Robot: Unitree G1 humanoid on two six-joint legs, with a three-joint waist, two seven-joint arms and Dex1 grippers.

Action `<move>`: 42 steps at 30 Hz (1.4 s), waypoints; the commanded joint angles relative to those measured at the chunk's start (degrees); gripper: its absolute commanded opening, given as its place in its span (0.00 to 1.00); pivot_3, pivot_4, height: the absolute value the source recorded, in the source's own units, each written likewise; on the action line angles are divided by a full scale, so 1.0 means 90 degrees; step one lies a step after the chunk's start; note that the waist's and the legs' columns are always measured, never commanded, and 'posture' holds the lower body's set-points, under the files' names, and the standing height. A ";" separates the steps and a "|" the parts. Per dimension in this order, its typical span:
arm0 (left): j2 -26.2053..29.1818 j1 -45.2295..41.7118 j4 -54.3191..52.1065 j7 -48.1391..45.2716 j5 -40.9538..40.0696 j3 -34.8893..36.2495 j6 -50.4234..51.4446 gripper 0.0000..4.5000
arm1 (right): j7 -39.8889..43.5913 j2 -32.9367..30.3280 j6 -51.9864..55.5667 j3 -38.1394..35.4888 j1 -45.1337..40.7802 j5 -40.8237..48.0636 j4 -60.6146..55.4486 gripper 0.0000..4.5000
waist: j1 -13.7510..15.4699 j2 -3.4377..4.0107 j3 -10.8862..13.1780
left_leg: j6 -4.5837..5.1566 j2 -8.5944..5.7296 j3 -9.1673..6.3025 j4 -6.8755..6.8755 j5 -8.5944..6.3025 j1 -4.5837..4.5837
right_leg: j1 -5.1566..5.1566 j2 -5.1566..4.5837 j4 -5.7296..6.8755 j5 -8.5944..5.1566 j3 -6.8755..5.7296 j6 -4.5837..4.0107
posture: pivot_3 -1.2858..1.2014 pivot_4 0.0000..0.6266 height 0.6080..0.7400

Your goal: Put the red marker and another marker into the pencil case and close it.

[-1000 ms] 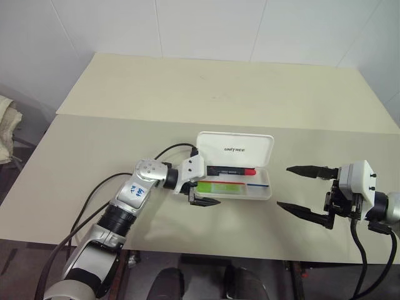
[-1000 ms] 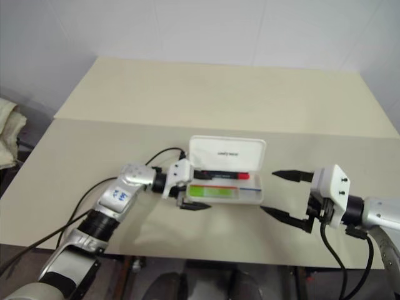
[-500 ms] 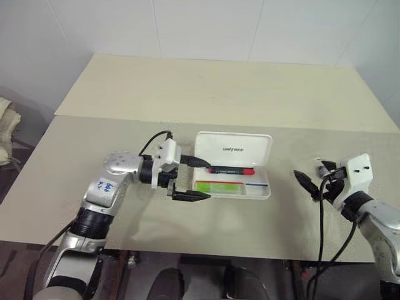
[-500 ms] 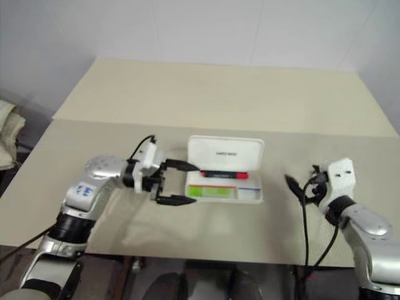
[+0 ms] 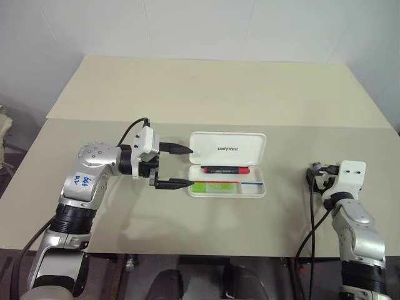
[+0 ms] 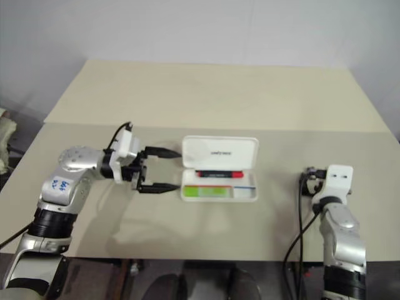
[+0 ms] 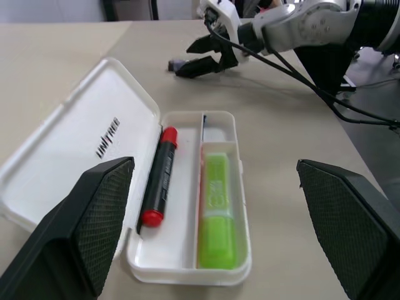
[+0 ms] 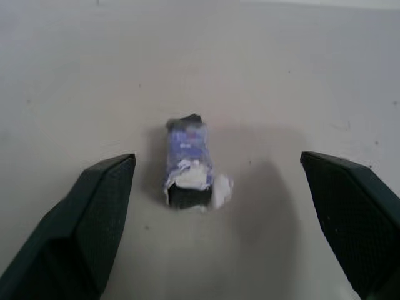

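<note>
The white pencil case (image 5: 247,147) lies open at mid-table, its lid (image 7: 75,147) tilted back. In its far slot rests the red marker (image 5: 225,169), black-barrelled with a red cap (image 7: 158,181). The light green highlighter (image 5: 215,186) fills the near slot (image 7: 217,212). My left gripper (image 5: 189,165) hovers just left of the case, pointing at it, open and holding nothing. My right gripper (image 5: 317,176) is far to the right, low over the table, open and holding nothing; the left wrist view also shows this right gripper (image 7: 186,59).
A small dark piece wrapped in blue and white tape (image 8: 187,164) lies on the table just ahead of my right gripper. A second table (image 5: 212,81) butts on behind. A pale cloth (image 5: 3,119) shows off the left edge.
My left gripper has pulled back left from the case's end and risen. My right gripper swung from pointing left to pointing forward and moved right and down. The camera shifted too.
</note>
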 commanded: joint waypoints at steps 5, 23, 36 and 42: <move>0.0123 -0.0336 0.0164 -0.0127 -0.0134 0.0226 -0.0159 0.99 | 0.0004 0.0154 -0.0696 0.0312 -0.0521 -0.0201 0.1107 1.00 | -0.0176 -0.0019 -0.0011 | -0.0004 0.0002 0.0003 0.0001 0.0012 0.0016 | 0.0004 0.0000 0.0021 0.0000 0.0011 0.0000 | 0.52 0.24 1.00; 0.0185 -0.0154 0.0092 0.0122 -0.0013 0.0320 -0.0349 1.00 | 0.0589 -0.0333 -0.0862 0.0893 -0.0555 -0.0474 0.0576 0.09 | -0.0165 -0.0029 -0.0016 | -0.0002 0.0001 -0.0011 -0.0002 0.0024 0.0012 | 0.0000 -0.0004 0.0032 0.0003 0.0023 -0.0005 | 0.52 0.24 1.00; 0.0376 0.0271 0.0285 0.0286 0.0037 0.0624 -0.0906 1.00 | 0.5266 -0.1876 -0.0025 0.1398 0.0022 0.2370 -0.2343 0.09 | 0.0000 0.0013 0.0019 | 0.0009 -0.0005 -0.0021 -0.0035 0.0008 0.0004 | -0.0016 -0.0003 0.0025 0.0002 -0.0003 -0.0004 | 0.52 0.24 1.00; 0.0404 0.0545 -0.0048 0.0359 -0.0003 0.0615 -0.0821 1.00 | 0.6182 -0.2083 -0.0309 0.2140 -0.0417 0.1969 -0.1870 0.09 | 0.0087 0.0001 0.0026 | 0.0013 -0.0010 -0.0020 -0.0013 0.0004 -0.0002 | -0.0014 -0.0007 0.0023 0.0002 -0.0001 -0.0004 | 0.52 0.24 1.00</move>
